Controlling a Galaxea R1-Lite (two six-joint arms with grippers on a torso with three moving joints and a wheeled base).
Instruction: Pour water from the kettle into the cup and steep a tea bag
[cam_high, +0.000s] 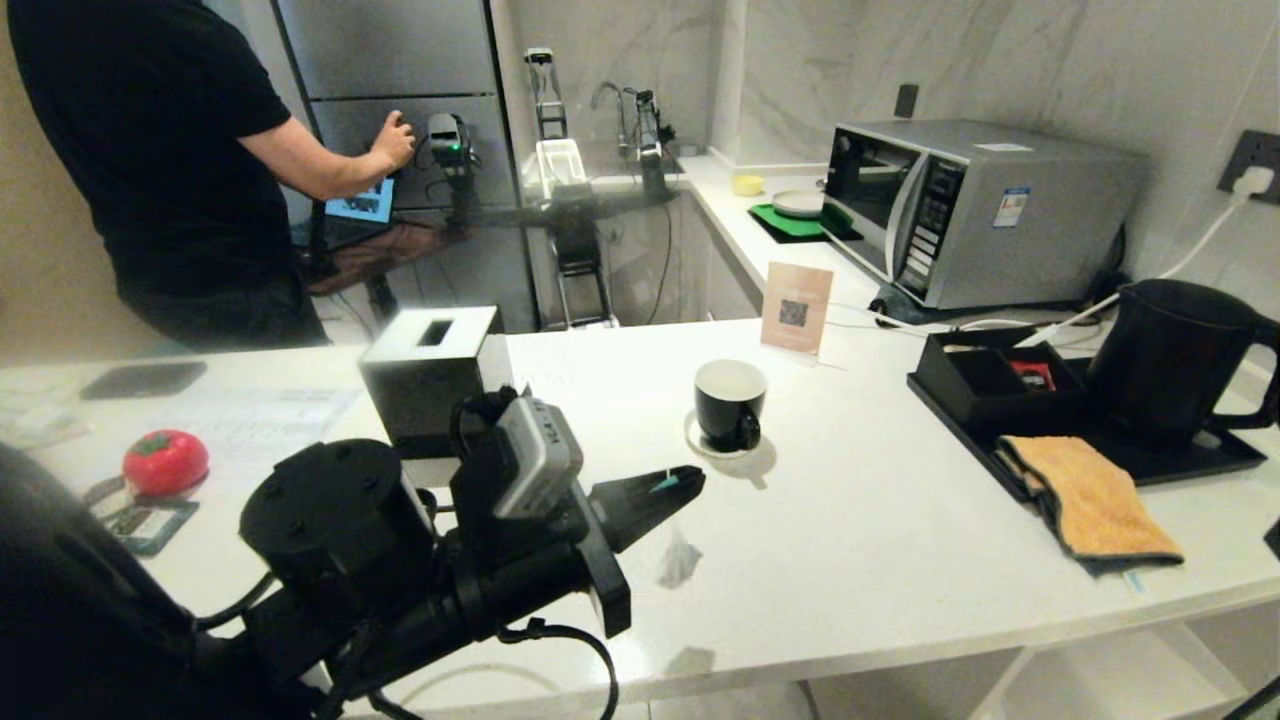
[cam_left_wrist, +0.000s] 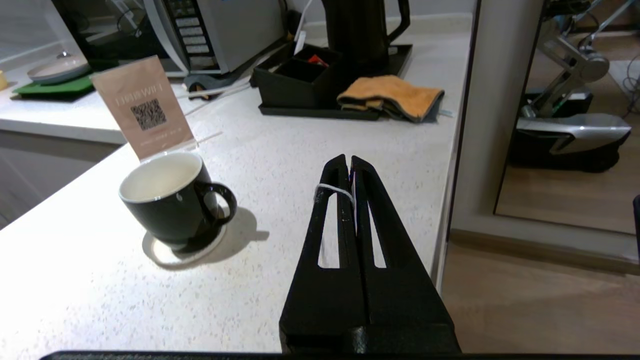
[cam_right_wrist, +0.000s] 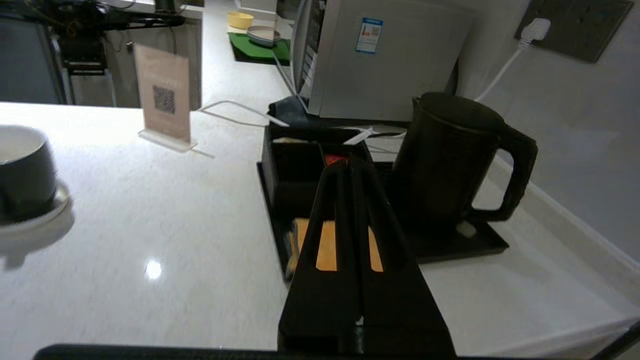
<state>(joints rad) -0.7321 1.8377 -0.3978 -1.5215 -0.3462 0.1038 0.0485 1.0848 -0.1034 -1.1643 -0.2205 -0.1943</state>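
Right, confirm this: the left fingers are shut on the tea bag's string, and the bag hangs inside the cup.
Not quite. The left fingers are shut on the string, but the tea bag hangs over the counter beside the cup, not inside it. The head view shows this.

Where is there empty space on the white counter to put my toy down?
The biggest bare patch lies between the cup and the black tray, in front of the QR sign. It is crowded on the tray, with the kettle and orange cloth, and around the tissue box and left gripper.
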